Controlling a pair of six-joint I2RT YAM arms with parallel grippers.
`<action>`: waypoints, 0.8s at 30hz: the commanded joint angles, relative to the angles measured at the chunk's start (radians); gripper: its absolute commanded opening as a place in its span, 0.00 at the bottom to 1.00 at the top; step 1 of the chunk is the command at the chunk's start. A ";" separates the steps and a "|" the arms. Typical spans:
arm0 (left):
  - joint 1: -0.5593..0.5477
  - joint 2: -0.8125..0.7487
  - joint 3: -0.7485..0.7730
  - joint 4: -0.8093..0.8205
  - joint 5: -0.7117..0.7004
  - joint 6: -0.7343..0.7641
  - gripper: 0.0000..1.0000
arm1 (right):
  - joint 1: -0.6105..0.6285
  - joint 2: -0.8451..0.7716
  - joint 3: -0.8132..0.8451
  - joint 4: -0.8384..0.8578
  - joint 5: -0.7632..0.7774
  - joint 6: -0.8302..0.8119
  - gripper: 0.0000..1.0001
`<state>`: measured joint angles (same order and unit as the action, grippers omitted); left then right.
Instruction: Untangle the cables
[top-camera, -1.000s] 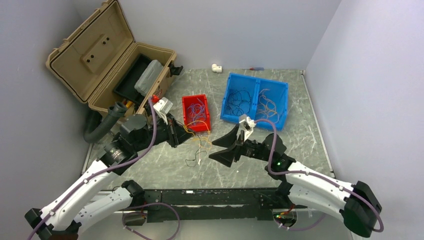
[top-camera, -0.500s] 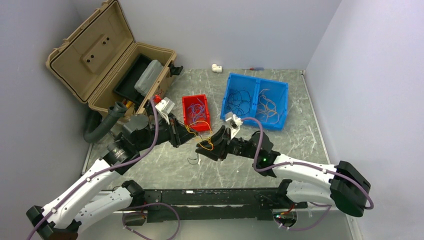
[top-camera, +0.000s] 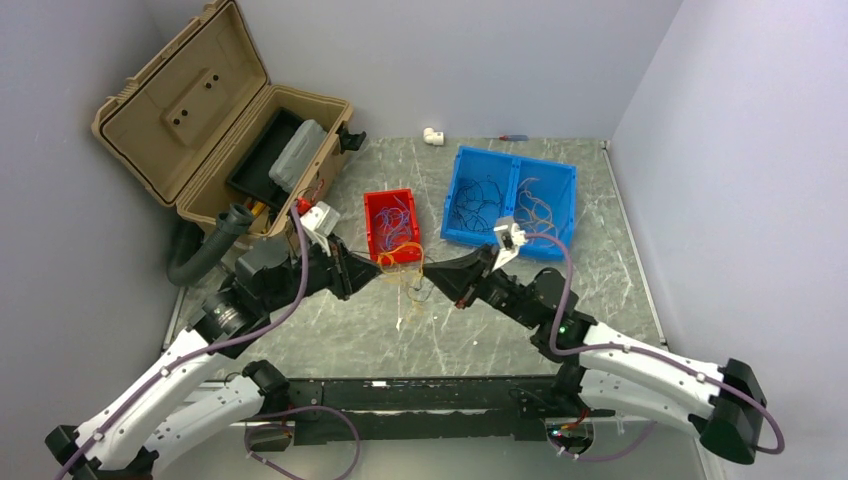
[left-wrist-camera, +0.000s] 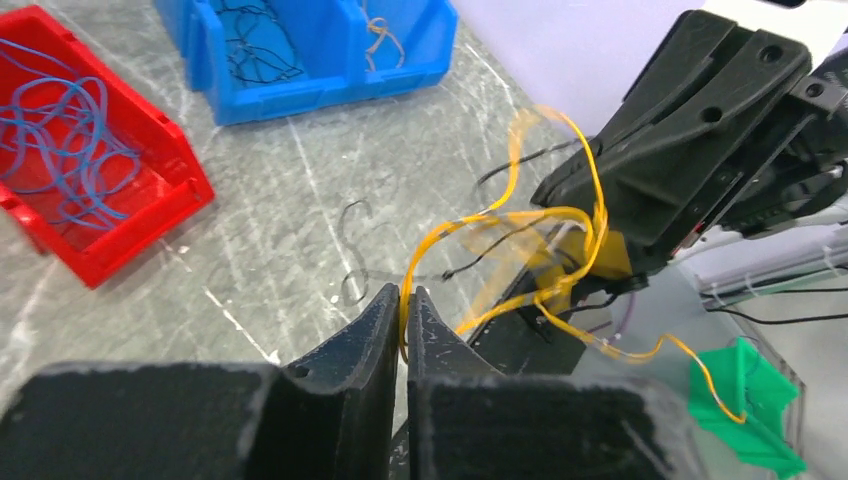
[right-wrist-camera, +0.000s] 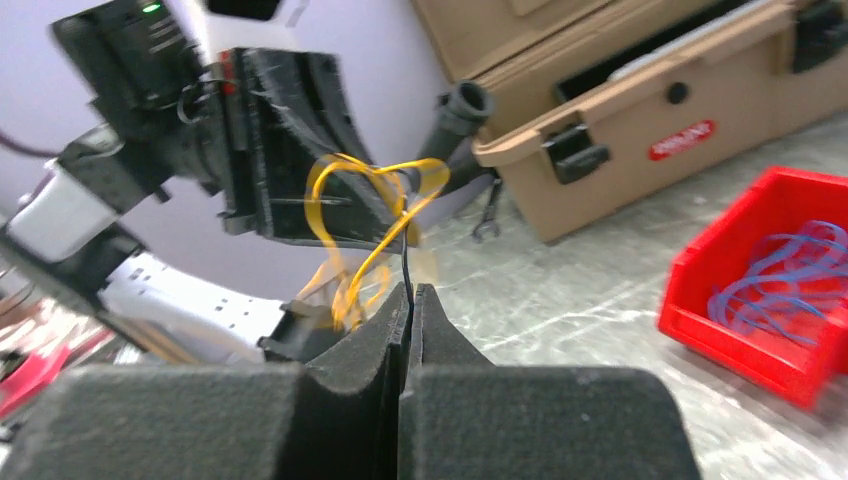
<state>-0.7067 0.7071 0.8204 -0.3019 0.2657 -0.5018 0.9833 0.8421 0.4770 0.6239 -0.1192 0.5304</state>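
Soft, even light from above. Shadows on the table (top-camera: 620, 250) are faint, with a slight sheen on its top. The top view is sharp. Both wrist views smear the yellow cables (left-wrist-camera: 590, 225) with motion blur, and the right wrist background is soft.

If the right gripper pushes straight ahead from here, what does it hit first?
The right gripper would first push into the yellow-orange cables looped just past its tips. Right behind them the left gripper faces it; depth is unclear, but it looks close.
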 joint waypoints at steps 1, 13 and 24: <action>-0.003 -0.036 0.002 -0.037 -0.090 0.037 0.11 | 0.001 -0.105 0.036 -0.251 0.244 -0.040 0.00; -0.003 -0.049 -0.001 -0.110 -0.178 0.062 0.00 | 0.002 -0.201 0.166 -0.580 0.447 -0.087 0.00; -0.005 -0.051 0.040 -0.282 -0.416 0.094 0.00 | 0.000 -0.194 0.333 -0.919 0.816 -0.103 0.00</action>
<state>-0.7074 0.6567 0.8177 -0.5167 -0.0242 -0.4278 0.9825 0.6498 0.7307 -0.1677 0.5297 0.4572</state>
